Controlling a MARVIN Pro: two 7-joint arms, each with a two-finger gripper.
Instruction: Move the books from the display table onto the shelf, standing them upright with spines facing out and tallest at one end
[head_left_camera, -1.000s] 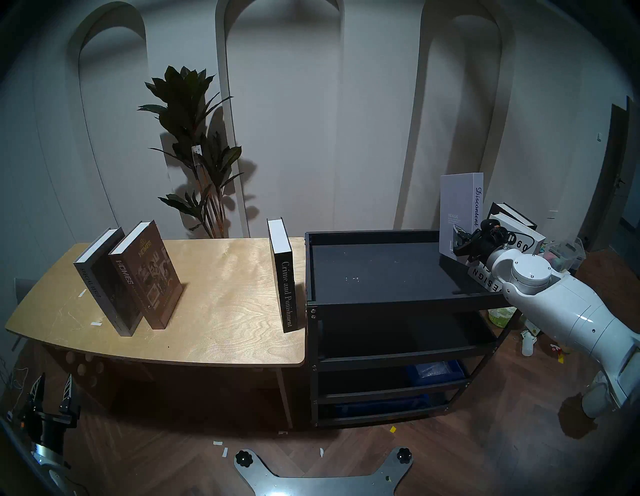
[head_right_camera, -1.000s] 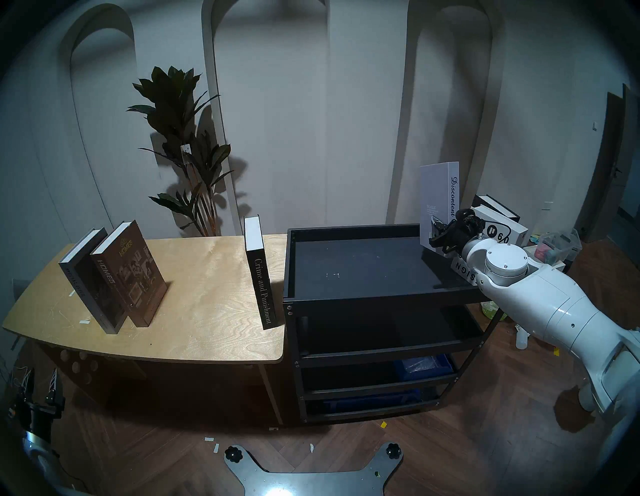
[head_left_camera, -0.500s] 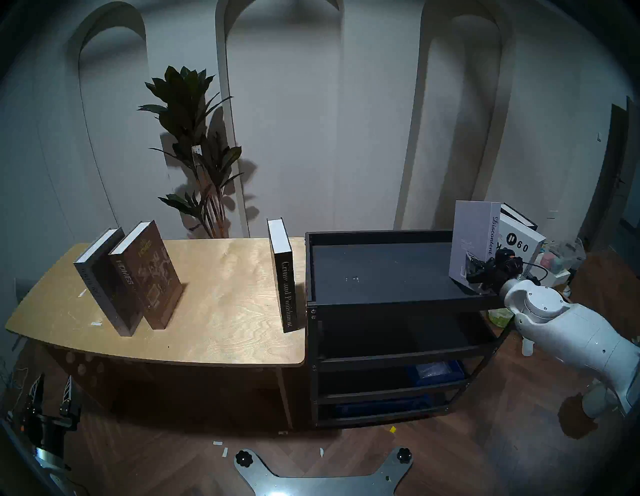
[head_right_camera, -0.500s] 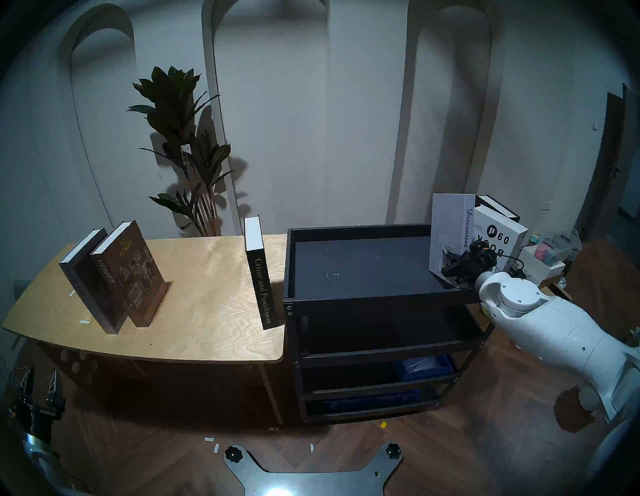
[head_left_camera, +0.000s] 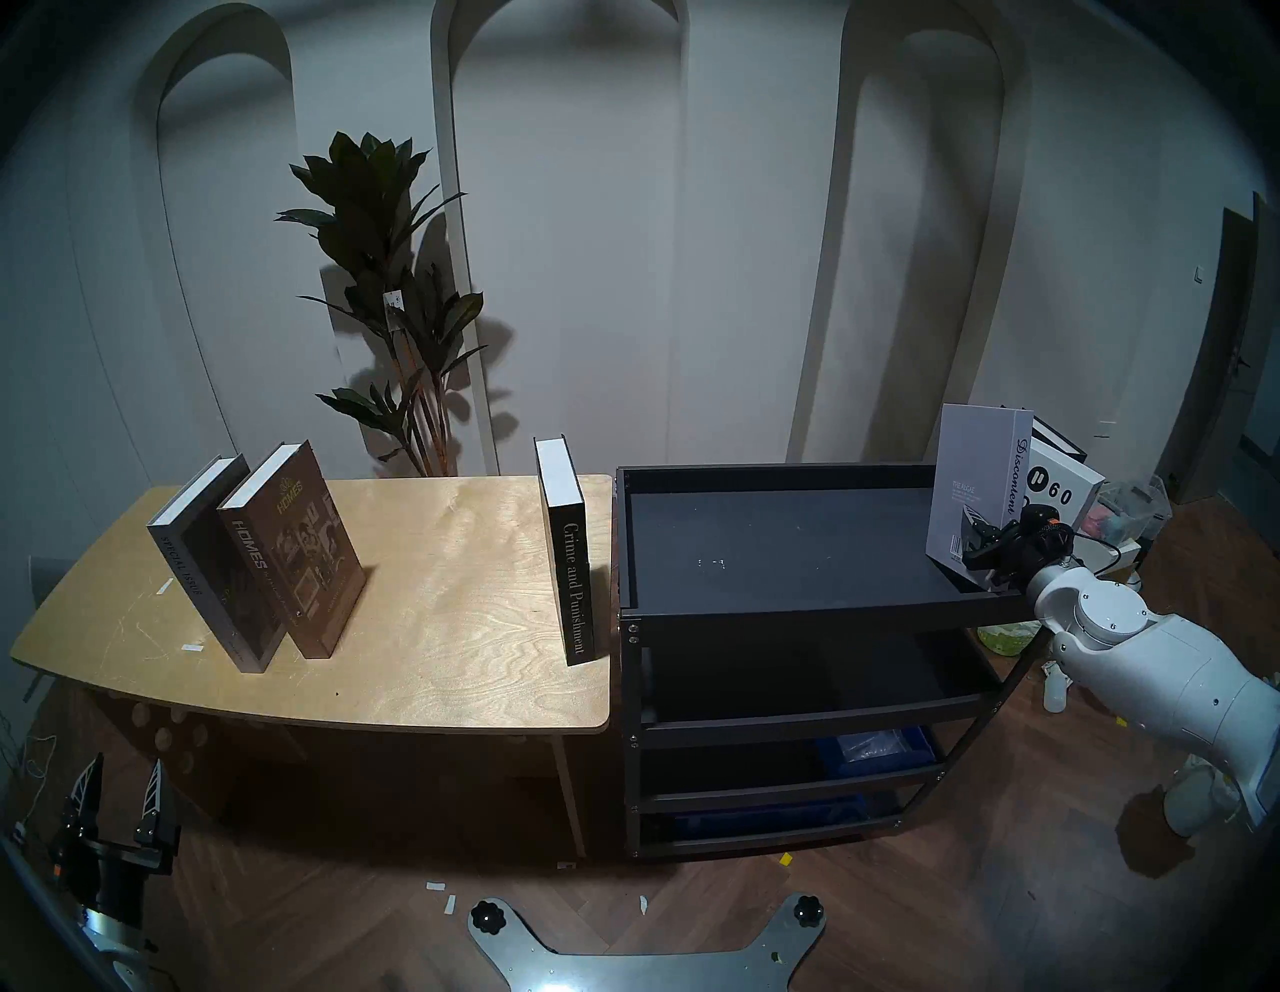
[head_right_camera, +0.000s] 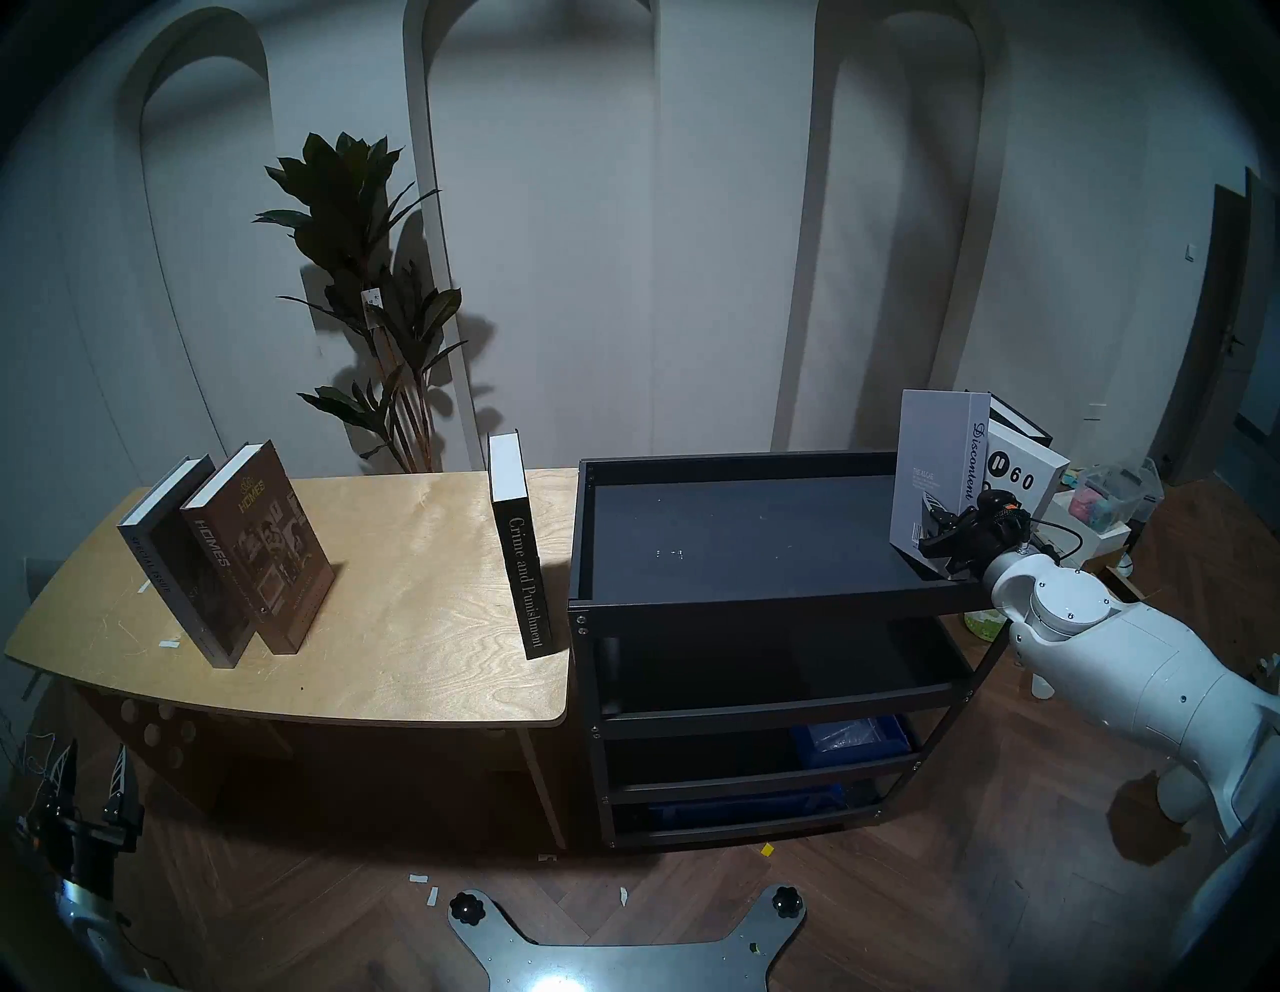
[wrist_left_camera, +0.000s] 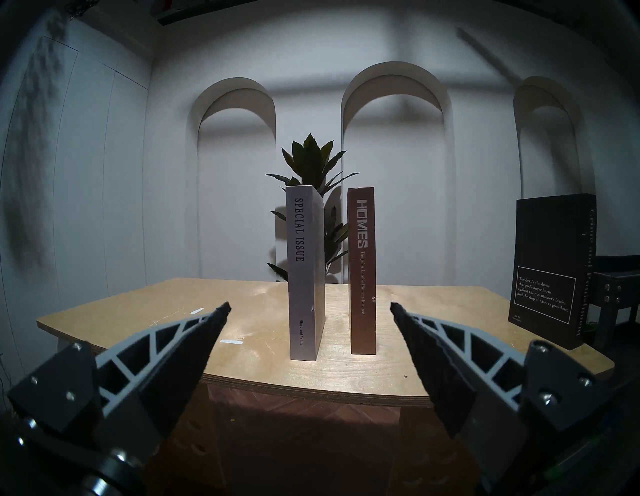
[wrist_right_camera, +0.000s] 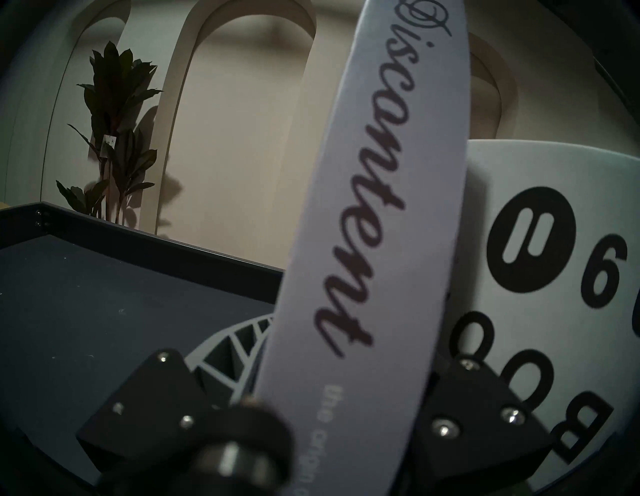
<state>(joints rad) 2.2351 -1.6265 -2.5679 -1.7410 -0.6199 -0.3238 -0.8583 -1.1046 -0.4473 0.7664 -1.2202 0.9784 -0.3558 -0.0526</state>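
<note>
The grey "Discontent" book (head_left_camera: 976, 478) (wrist_right_camera: 381, 207) stands upright at the right end of the black shelf's (head_left_camera: 817, 611) top tray. My right gripper (head_left_camera: 980, 539) is shut on its lower spine. It stands against a white book (head_left_camera: 1063, 485) marked "60", with a black book (head_left_camera: 1056, 440) behind that. On the display table (head_left_camera: 443, 623) stand "Special Issue" (head_left_camera: 197, 554), "Homes" (head_left_camera: 291, 547) and "Crime and Punishment" (head_left_camera: 568, 554). My left gripper (head_left_camera: 125, 783) (wrist_left_camera: 310, 308) is open and holds nothing, low in front of the table's left end.
A potted plant (head_left_camera: 388, 277) stands behind the table. Blue bins (head_left_camera: 873, 745) sit on the shelf's lower tiers. Boxes and clutter (head_left_camera: 1122, 512) lie on the floor right of the shelf. Paper scraps (head_left_camera: 443, 893) dot the wooden floor.
My right arm has carried "Discontent" rightward and down to the tray's right end, beside the white book. The shelf has shifted slightly right. My left gripper has drifted a little right.
</note>
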